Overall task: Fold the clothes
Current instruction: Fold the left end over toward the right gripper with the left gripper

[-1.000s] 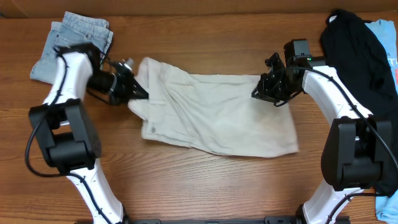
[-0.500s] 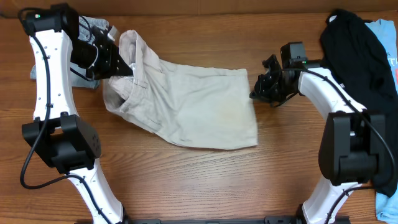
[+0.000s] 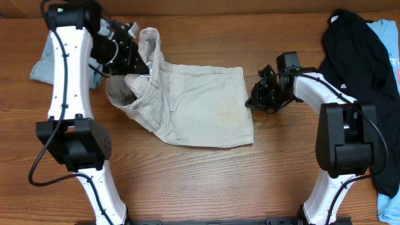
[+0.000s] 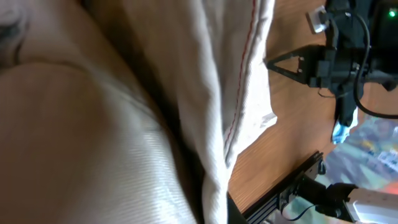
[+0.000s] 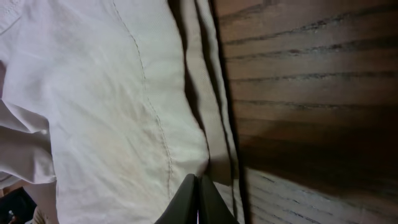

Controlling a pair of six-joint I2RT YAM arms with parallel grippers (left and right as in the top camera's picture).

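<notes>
The pale khaki shorts (image 3: 200,106) lie spread on the wooden table, their waistband end lifted and bunched at the upper left. My left gripper (image 3: 139,62) is raised above the table and shut on that waistband. In the left wrist view the cloth (image 4: 124,124) fills the left part of the frame and hides the jaws. My right gripper (image 3: 250,103) is low at the shorts' right hem. In the right wrist view its fingers (image 5: 199,180) are shut together, with the hem (image 5: 211,124) puckered at their tips.
A faded light-blue denim garment (image 3: 40,65) lies at the far left behind my left arm. A black garment (image 3: 359,44) and a light-blue cloth (image 3: 390,37) lie at the far right. My right arm (image 4: 336,56) shows in the left wrist view.
My left gripper has risen and carried the waistband up and toward the back. The shorts were dragged left and their right edge drew in. My right gripper shifted slightly left with the hem.
</notes>
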